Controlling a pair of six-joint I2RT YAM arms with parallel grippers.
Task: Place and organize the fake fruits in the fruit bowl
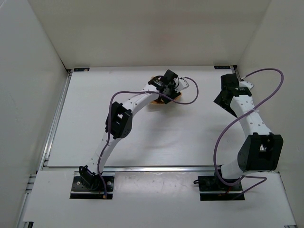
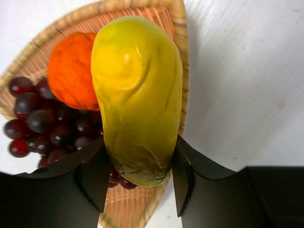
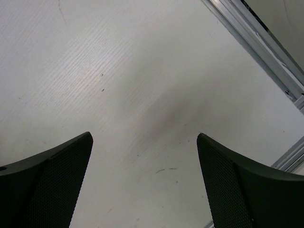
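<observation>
Jaws on my left side were closed on the yellow lemon-like fruit (image 2: 137, 95), with one dark finger (image 2: 90, 180) pressed against each flank near its lower end. The rest of that fruit reached out past the fingertips and hung over the fruit bowl (image 2: 179, 57), along the bowl's right-hand rim. I could not tell whether it touched the weave beneath.

Inside the bowl, the orange (image 2: 71, 71) sat just beside the lemon-like fruit, on its left. The bunch of grapes (image 2: 42, 123) filled the bowl's left part, touching the orange. A few grapes showed under the gripped end of the yellow fruit, between my fingers.

From above, the bowl was mostly hidden under my left wrist, and only a tan edge showed.

My right jaws stood wide apart and held nothing, and both fingers (image 3: 52, 180) were clear of any object. Below them lay only the bare white surface (image 3: 118, 71), with a metal rail (image 3: 256, 47) at its edge. They hovered well to the right of the bowl, near the far right corner of the surface.
</observation>
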